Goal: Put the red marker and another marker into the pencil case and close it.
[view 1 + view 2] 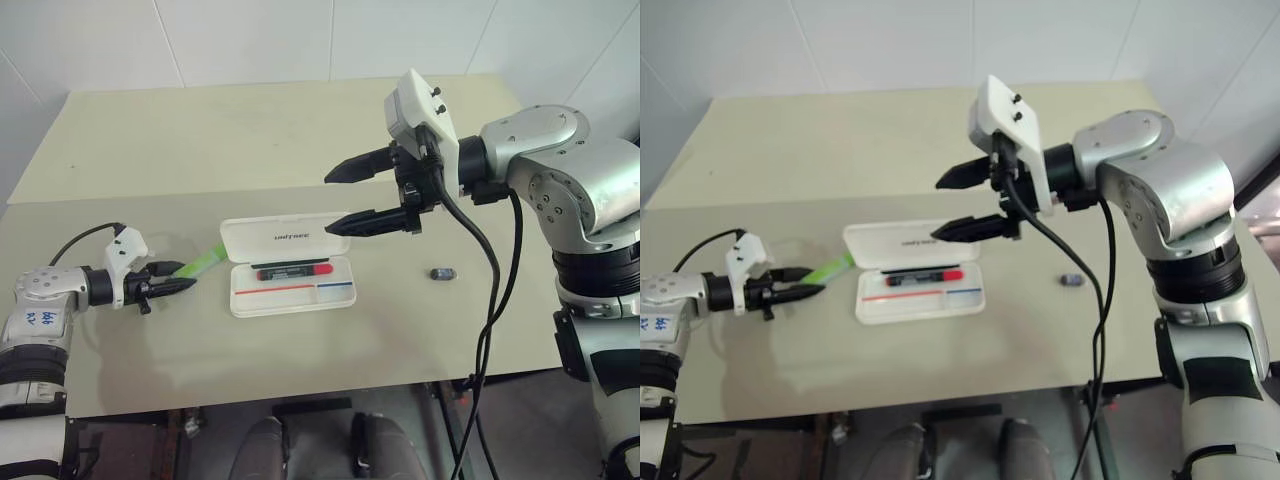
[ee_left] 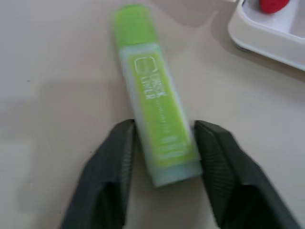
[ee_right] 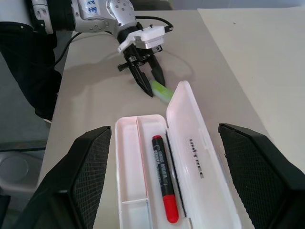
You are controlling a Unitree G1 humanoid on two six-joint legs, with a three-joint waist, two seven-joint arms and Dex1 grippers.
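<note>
The left gripper [image 2: 163, 143] is low over the tabletop [image 1: 250, 130], its fingers closing around the green marker [image 2: 155, 95] beside the open white pencil case [image 1: 290, 272]. The red marker [image 1: 292, 270] lies inside it. The right gripper [image 1: 345, 198] hovers above, fingers wide apart and empty.

Even, bright light falls on my table [image 1: 250, 130]; shadows are soft and faint, with no glare. My left wrist view is blurred, the green marker [image 2: 155, 109] smeared. Head views look sharp.
</note>
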